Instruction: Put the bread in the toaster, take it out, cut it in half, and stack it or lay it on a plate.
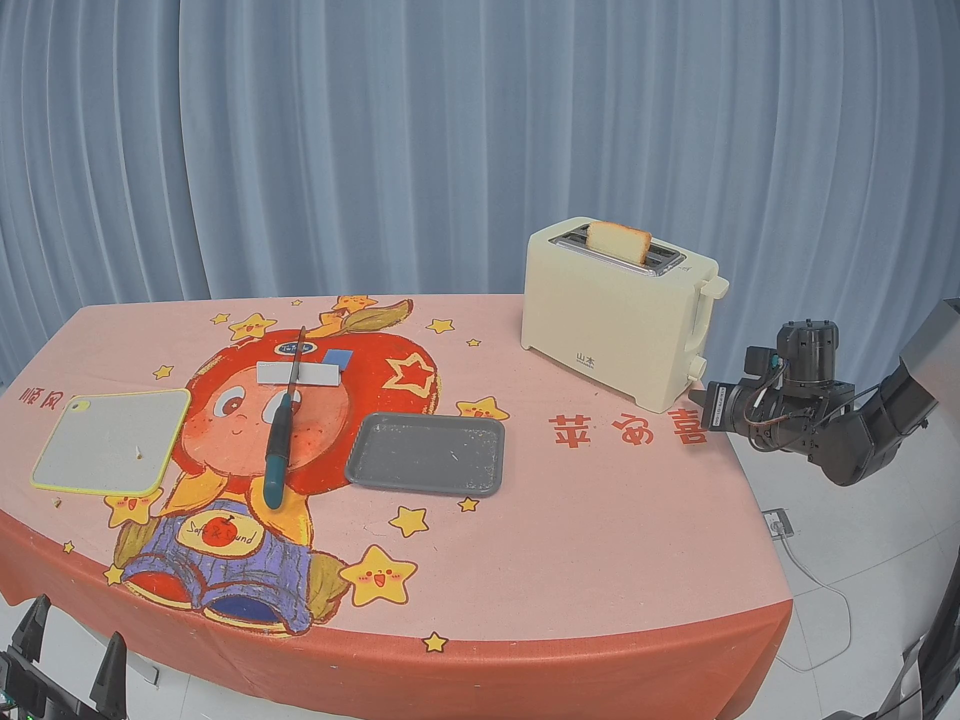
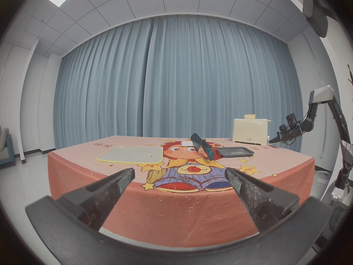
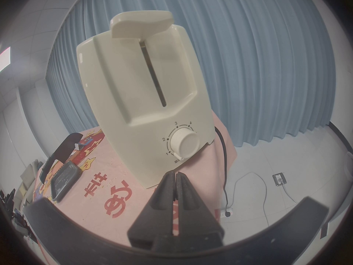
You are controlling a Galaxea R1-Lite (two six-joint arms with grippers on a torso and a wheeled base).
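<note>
1. My right gripper [image 3: 175, 177] is pressed shut with nothing between its fingers. It sits just beside the dial end of the cream plastic toaster [image 1: 610, 327], which stands near the tabletop's far right corner.
2. The tan-crusted slice of bread [image 1: 618, 241] stands in the toaster's slot with only its top poking out. I judge it ready to be lifted, but closed fingers cannot take it, so I must spread them first.
3. The cream lever [image 3: 141, 24] is at the top of its track and the round white dial [image 3: 184, 141] is right ahead of my fingertips. If I rise too close to that end face, I could press the lever down or turn the dial.
4. The toaster looks light and is close to the tabletop's right edge. A sideways shove, or a snag on its black cord [image 3: 224, 166], could slide it toward that edge.
5. So little bread shows that a shallow pinch may crumble the crust or let the slice drop back in.
6. My left gripper [image 2: 180, 175] is spread wide and empty, low off the near left corner.
7. The blue-handled knife [image 1: 280, 432] leans on a small white block [image 1: 298, 374], between the grey yellow-rimmed cutting board [image 1: 112, 440] near the left edge and the grey rectangular tray [image 1: 425, 452] mid-table. A careless pass could knock it off.
</note>
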